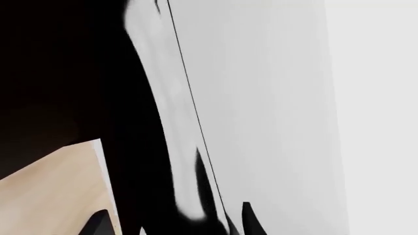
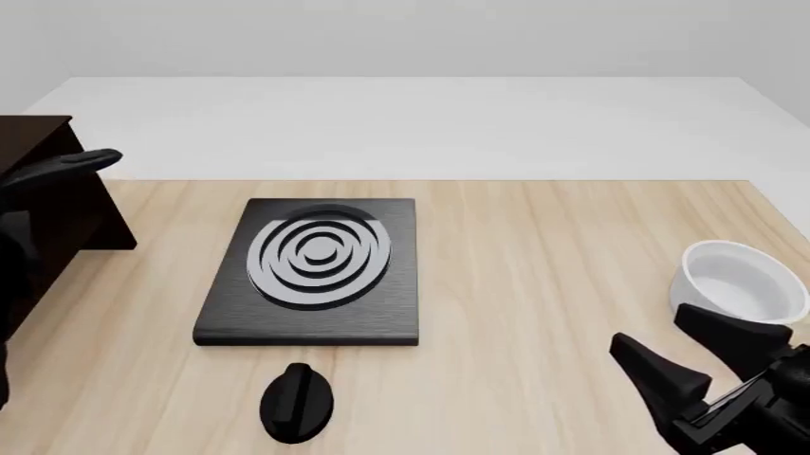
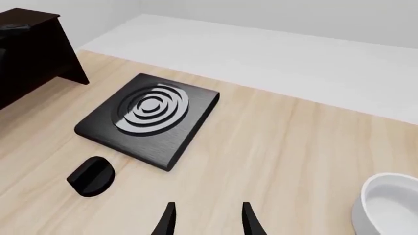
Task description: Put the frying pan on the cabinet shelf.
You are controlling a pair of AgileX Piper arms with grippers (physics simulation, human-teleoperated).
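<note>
The frying pan shows mostly as a black, rounded handle end (image 2: 76, 164) reaching in from the left edge over the cabinet (image 2: 57, 213). Its body lies outside the front view. A glossy black mass with a pale streak (image 1: 140, 147) fills the left wrist view. It sits right against my left gripper (image 1: 173, 230), of which only dark fingertips (image 1: 248, 220) show. I cannot make out whether they clamp anything. The cabinet shelf is hidden. My right gripper (image 2: 684, 355) hangs open and holds nothing low at the right, beside the white bowl (image 2: 741, 284).
A black square stove plate with grey rings (image 2: 310, 270) lies mid-table. A black knob (image 2: 295, 403) sits in front of the plate. The dark cabinet (image 3: 33, 54) stands at the table's far left. The bowl (image 3: 392, 208) is close to my right fingers.
</note>
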